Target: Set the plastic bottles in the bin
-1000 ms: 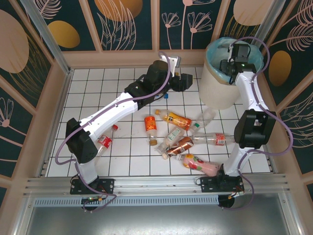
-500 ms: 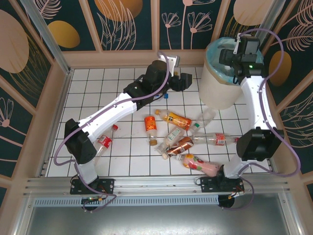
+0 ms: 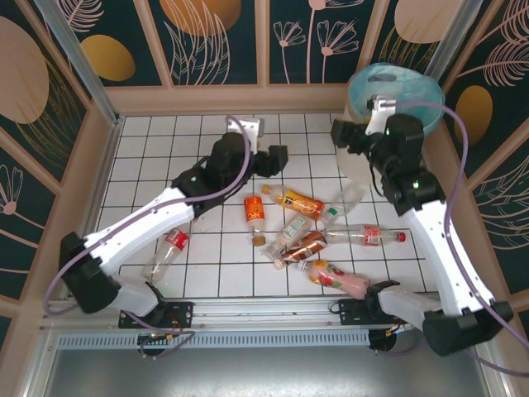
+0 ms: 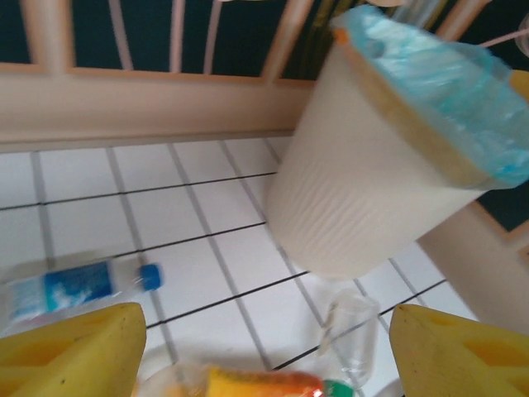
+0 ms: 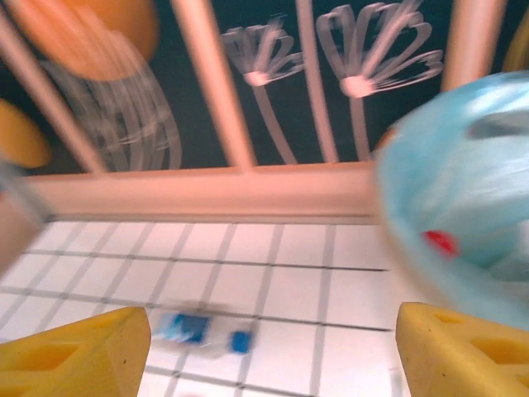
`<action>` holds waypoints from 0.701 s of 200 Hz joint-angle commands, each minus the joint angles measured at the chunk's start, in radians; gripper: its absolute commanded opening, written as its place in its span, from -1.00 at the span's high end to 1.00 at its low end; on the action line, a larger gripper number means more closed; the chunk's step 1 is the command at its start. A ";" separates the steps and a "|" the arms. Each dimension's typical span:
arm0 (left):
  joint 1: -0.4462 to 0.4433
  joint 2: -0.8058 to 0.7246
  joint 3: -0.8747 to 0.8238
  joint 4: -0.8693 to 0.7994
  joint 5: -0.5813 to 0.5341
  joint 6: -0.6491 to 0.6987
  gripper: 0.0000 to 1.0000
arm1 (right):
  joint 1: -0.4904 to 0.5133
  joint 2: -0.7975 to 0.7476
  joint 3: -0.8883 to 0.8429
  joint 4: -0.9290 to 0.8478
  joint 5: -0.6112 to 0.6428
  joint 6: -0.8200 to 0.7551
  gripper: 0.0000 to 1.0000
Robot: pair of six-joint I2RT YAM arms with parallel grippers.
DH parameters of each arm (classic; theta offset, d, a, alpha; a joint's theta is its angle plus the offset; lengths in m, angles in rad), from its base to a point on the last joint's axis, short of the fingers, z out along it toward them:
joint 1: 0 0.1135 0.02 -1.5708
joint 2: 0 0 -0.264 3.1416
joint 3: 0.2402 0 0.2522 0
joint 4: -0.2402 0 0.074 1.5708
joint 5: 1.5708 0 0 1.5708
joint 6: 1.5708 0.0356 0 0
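Most of the job looks undone, since roughly nine plastic bottles lie on the white tiled floor (image 3: pixel 157 141). Nearest the arm bases is a pink bottle (image 3: pixel 345 283). Just beyond it is a touching heap that includes a brown-labelled bottle (image 3: pixel 307 245) and a long clear bottle with a red label (image 3: pixel 369 236). A red-labelled orange bottle (image 3: pixel 255 217) and an orange bottle (image 3: pixel 295 200) lie just past the heap. A crushed clear bottle (image 3: pixel 349 198) lies close to the bin's foot, and a lone red-labelled bottle (image 3: pixel 169 246) sits well apart on the left. Farther on, the left gripper (image 3: pixel 275 160) hangs over the floor with its yellow fingers (image 4: pixel 74 351) spread and nothing between them. The right gripper (image 3: pixel 340 135) is likewise spread and empty, hanging just beside the bin. A blue-labelled bottle (image 4: pixel 74 285) lies on the far tiles. The bin (image 3: pixel 364 83) stands in the far right corner. A blurred red spot (image 5: pixel 438 241) inside its turquoise liner may be a bottle already dropped, though I cannot tell. The heaped bottles press on one another, so lifting one could shift its neighbours, and the bin's tall wall means each bottle must go high over the rim.
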 commanded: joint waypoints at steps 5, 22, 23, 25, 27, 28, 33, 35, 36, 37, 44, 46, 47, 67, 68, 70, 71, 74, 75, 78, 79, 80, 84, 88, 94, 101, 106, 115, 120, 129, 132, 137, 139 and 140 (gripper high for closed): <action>-0.003 -0.159 -0.148 -0.026 -0.174 -0.055 -0.58 | 0.113 -0.037 -0.095 0.166 -0.186 0.066 -0.53; -0.002 -0.258 -0.241 -0.072 -0.242 -0.094 -0.60 | 0.218 -0.026 -0.128 0.185 -0.196 0.057 -0.52; -0.002 -0.262 -0.247 -0.077 -0.245 -0.096 -0.60 | 0.221 -0.025 -0.131 0.186 -0.196 0.056 -0.52; -0.002 -0.275 -0.255 -0.085 -0.252 -0.101 -0.60 | 0.240 -0.023 -0.135 0.192 -0.197 0.055 -0.52; -0.002 -0.284 -0.262 -0.092 -0.263 -0.107 -0.60 | 0.252 -0.021 -0.140 0.196 -0.198 0.052 -0.52; -0.002 -0.290 -0.266 -0.096 -0.267 -0.109 -0.61 | 0.260 -0.021 -0.142 0.198 -0.198 0.051 -0.52; -0.003 -0.314 -0.285 -0.117 -0.287 -0.123 -0.61 | 0.292 -0.016 -0.156 0.212 -0.196 0.044 -0.52; -0.004 -0.321 -0.292 -0.125 -0.294 -0.131 -0.61 | 0.301 -0.013 -0.162 0.220 -0.196 0.042 -0.52; -0.003 -0.327 -0.296 -0.129 -0.298 -0.134 -0.61 | 0.309 -0.012 -0.164 0.224 -0.195 0.041 -0.52; -0.003 -0.331 -0.299 -0.133 -0.302 -0.138 -0.61 | 0.315 -0.010 -0.168 0.227 -0.194 0.040 -0.53; -0.003 -0.363 -0.314 -0.162 -0.328 -0.163 -0.62 | 0.352 0.003 -0.187 0.255 -0.190 0.041 -0.52; -0.002 -0.371 -0.327 -0.168 -0.333 -0.171 -0.62 | 0.361 0.006 -0.194 0.265 -0.189 0.042 -0.52; -0.001 -0.374 -0.336 -0.171 -0.339 -0.174 -0.62 | 0.366 0.009 -0.196 0.268 -0.189 0.043 -0.52; -0.001 -0.448 -0.408 -0.231 -0.379 -0.242 -0.63 | 0.452 0.066 -0.243 0.365 -0.207 0.078 -0.52; -0.002 -0.452 -0.411 -0.233 -0.380 -0.245 -0.63 | 0.457 0.069 -0.244 0.368 -0.208 0.079 -0.52; -0.003 -0.457 -0.416 -0.241 -0.383 -0.251 -0.63 | 0.465 0.077 -0.247 0.379 -0.211 0.083 -0.52; -0.002 -0.460 -0.418 -0.244 -0.384 -0.255 -0.63 | 0.468 0.080 -0.248 0.382 -0.212 0.085 -0.52; -0.002 -0.468 -0.424 -0.255 -0.387 -0.265 -0.63 | 0.480 0.092 -0.252 0.393 -0.214 0.090 -0.52; -0.002 -0.471 -0.427 -0.259 -0.390 -0.268 -0.63 | 0.484 0.095 -0.253 0.397 -0.215 0.092 -0.52; -0.001 -0.478 -0.432 -0.272 -0.396 -0.278 -0.63 | 0.497 0.108 -0.255 0.409 -0.216 0.096 -0.51; -0.003 -0.480 -0.434 -0.275 -0.397 -0.283 -0.63 | 0.501 0.112 -0.255 0.413 -0.216 0.096 -0.51; -0.002 -0.484 -0.436 -0.281 -0.399 -0.287 -0.63 | 0.506 0.115 -0.255 0.415 -0.217 0.097 -0.51; -0.003 -0.494 -0.444 -0.298 -0.405 -0.301 -0.63 | 0.523 0.132 -0.257 0.428 -0.219 0.100 -0.51; -0.001 -0.503 -0.451 -0.318 -0.411 -0.314 -0.63 | 0.539 0.151 -0.258 0.438 -0.219 0.102 -0.51; -0.001 -0.517 -0.462 -0.343 -0.422 -0.332 -0.63 | 0.562 0.178 -0.256 0.452 -0.218 0.102 -0.51; -0.001 -0.536 -0.477 -0.370 -0.432 -0.351 -0.63 | 0.589 0.210 -0.252 0.462 -0.215 0.101 -0.51; -0.003 -0.548 -0.487 -0.388 -0.440 -0.366 -0.64 | 0.607 0.233 -0.247 0.466 -0.210 0.100 -0.51; -0.002 -0.571 -0.507 -0.415 -0.454 -0.389 -0.64 | 0.635 0.274 -0.235 0.468 -0.198 0.099 -0.51; -0.001 -0.584 -0.518 -0.430 -0.461 -0.402 -0.64 | 0.650 0.295 -0.228 0.468 -0.191 0.099 -0.50; -0.001 -0.607 -0.537 -0.453 -0.472 -0.425 -0.64 | 0.675 0.334 -0.216 0.468 -0.182 0.099 -0.51; -0.001 -0.613 -0.543 -0.461 -0.475 -0.435 -0.65 | 0.681 0.347 -0.212 0.469 -0.180 0.099 -0.51; -0.002 -0.626 -0.553 -0.473 -0.480 -0.449 -0.65 | 0.692 0.366 -0.205 0.470 -0.177 0.099 -0.51; -0.001 -0.630 -0.557 -0.477 -0.482 -0.454 -0.64 | 0.696 0.375 -0.202 0.470 -0.175 0.099 -0.50; -0.002 -0.631 -0.559 -0.480 -0.482 -0.457 -0.65 | 0.698 0.378 -0.201 0.471 -0.175 0.099 -0.50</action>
